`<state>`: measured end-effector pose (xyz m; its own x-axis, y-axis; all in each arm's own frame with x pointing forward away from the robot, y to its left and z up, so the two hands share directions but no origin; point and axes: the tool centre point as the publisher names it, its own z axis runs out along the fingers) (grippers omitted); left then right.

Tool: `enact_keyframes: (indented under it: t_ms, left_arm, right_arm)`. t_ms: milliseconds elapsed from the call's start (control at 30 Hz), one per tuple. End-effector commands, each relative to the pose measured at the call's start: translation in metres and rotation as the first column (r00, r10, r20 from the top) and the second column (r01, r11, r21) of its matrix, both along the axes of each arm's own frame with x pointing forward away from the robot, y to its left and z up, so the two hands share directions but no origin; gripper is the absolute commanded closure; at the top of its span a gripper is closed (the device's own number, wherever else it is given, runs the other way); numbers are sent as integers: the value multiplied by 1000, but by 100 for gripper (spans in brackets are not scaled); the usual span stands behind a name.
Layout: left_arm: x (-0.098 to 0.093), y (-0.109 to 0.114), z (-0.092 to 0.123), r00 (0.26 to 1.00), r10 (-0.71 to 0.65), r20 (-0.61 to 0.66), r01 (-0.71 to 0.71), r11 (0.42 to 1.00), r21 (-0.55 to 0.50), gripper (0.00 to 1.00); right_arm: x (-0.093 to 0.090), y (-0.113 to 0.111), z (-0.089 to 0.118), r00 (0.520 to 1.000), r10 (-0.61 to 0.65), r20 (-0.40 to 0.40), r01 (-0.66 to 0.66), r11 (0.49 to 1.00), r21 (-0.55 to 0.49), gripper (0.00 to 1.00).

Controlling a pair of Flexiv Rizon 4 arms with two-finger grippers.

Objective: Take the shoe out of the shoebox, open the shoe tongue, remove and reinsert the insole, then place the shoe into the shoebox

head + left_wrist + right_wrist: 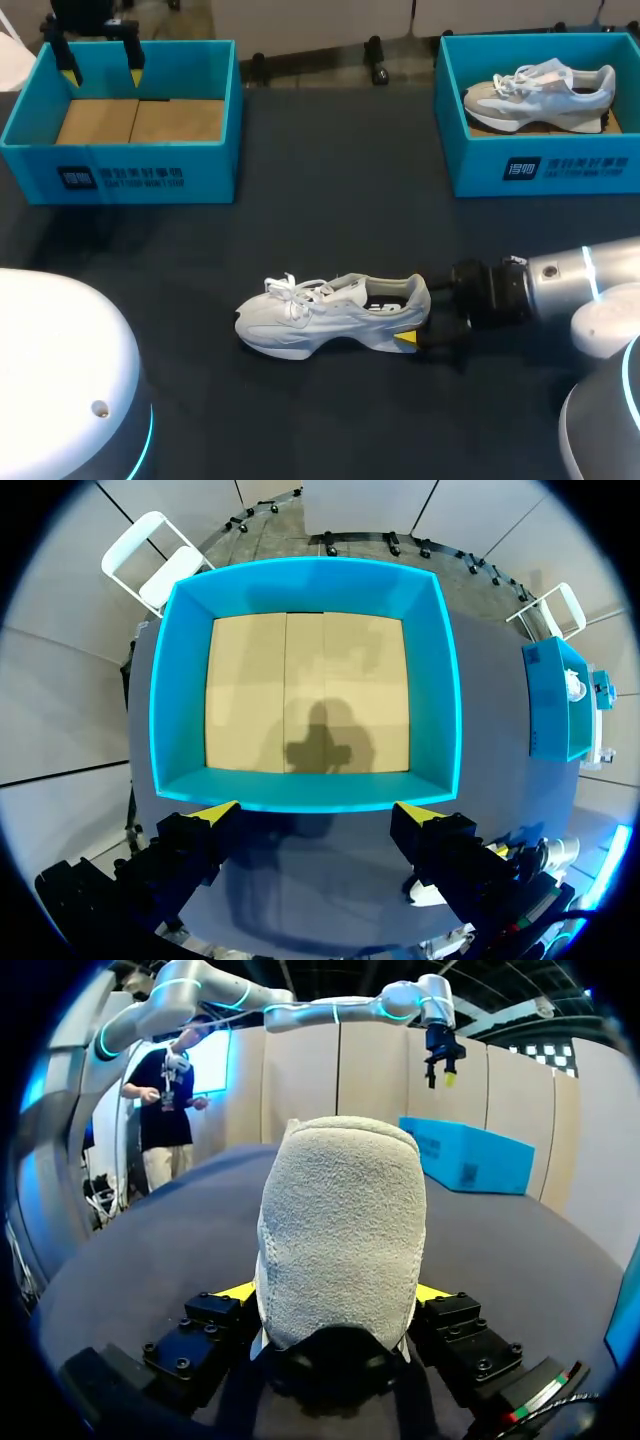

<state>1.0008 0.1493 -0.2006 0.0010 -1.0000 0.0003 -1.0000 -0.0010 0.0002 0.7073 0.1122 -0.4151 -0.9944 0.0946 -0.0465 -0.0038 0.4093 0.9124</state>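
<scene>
The right fingers (335,1295) are pinched on the heel of the shoe (330,310), one yellow tip on each side, so they have it held. From them the shoe runs straight out, heel at the fingers and toe pointing toward the left arm's side, sole down on the table (330,200). It lies well apart from the empty box (120,170), nearer the robot. The left fingers (318,812) hang spread wide above that box, holding nothing. With the heel steadied, I'd reckon the tongue falls to the left arm, which is far off.
</scene>
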Motion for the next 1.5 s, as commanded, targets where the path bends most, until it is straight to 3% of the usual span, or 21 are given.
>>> enact_keyframes:
  t_ms: [33,500,1433,1500]
  left_arm:
    - [0,0,0,1000,0,0,0,1000,0,0]
    - [0,0,0,1000,0,0,0,1000,0,0]
    - [0,0,0,1000,0,0,0,1000,0,0]
    - [-10,-4,-1,1000,13,24,-13,1000,22,0]
  right_arm:
    - [5,2,1,1000,14,4,-14,1000,-11,100]
    - [12,-16,2,999,45,10,-45,998,-44,100]
    - [12,-15,0,998,58,-5,-59,997,-46,100]
    - [12,-15,0,998,58,-5,-59,997,-46,100]
